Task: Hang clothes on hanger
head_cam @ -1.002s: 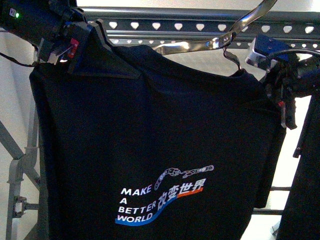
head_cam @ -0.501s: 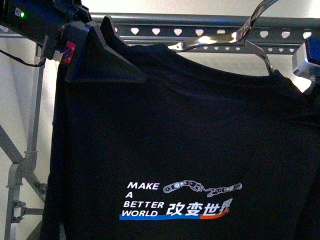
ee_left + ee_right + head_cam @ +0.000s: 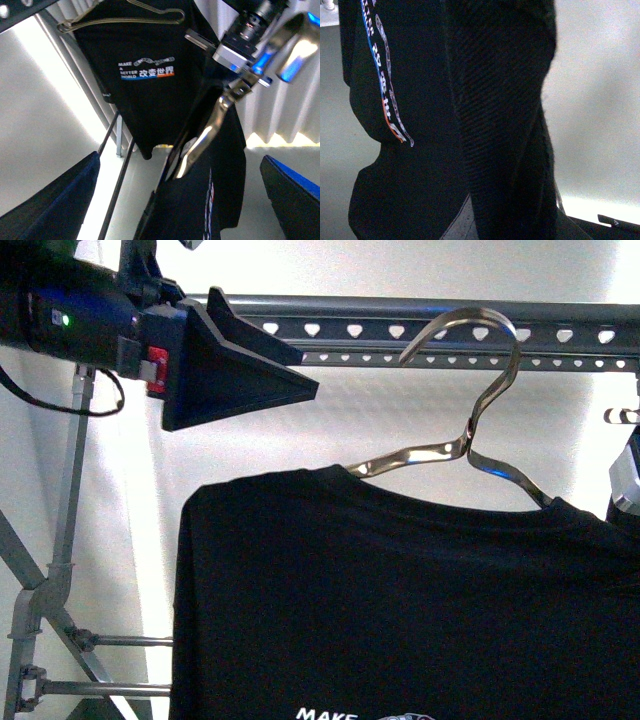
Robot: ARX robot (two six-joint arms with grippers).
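Note:
The black T-shirt hangs on a silver metal hanger. The hanger's hook is up at the level of the perforated rail. Only the top of the white print shows at the bottom edge. My left gripper is open and empty, up left of the shirt's shoulder and apart from it. In the left wrist view its dark fingers frame the hanger and the shirt. My right gripper is at the shirt's right shoulder, shut on the fabric. Black cloth fills the right wrist view and hides its jaws.
A second printed black T-shirt hangs on another hanger further along the rail. The grey metal rack frame with cross bars stands at the left. A white wall lies behind. A dark garment edge shows low in the left wrist view.
The left gripper has come off the shirt's shoulder and now sits above it. The shirt and hanger hang lower in the front view, and the hook stands upright by the rail.

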